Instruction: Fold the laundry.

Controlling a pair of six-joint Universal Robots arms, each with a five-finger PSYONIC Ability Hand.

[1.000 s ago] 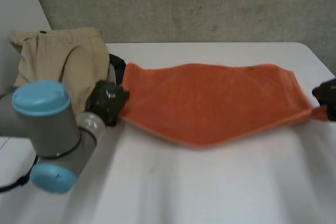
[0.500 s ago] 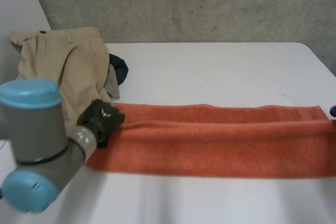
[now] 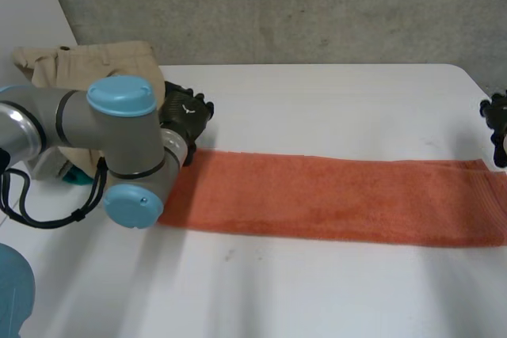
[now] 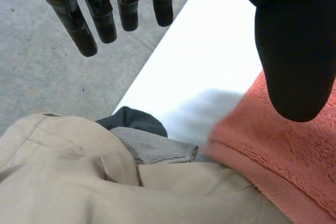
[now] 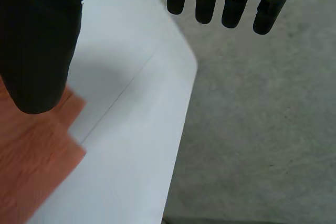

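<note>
orange towel [image 3: 333, 199] flat, long axis left to right across table [image 3: 317, 100], left hand [image 3: 186, 116] and right hand [image 3: 497, 120] fingers spread, empty, at its ends

It looked like a bare test lab: a white table [image 3: 333, 108] stood against a rough concrete wall [image 3: 277, 5], grey concrete floor [image 5: 262, 129] beside it.
</note>
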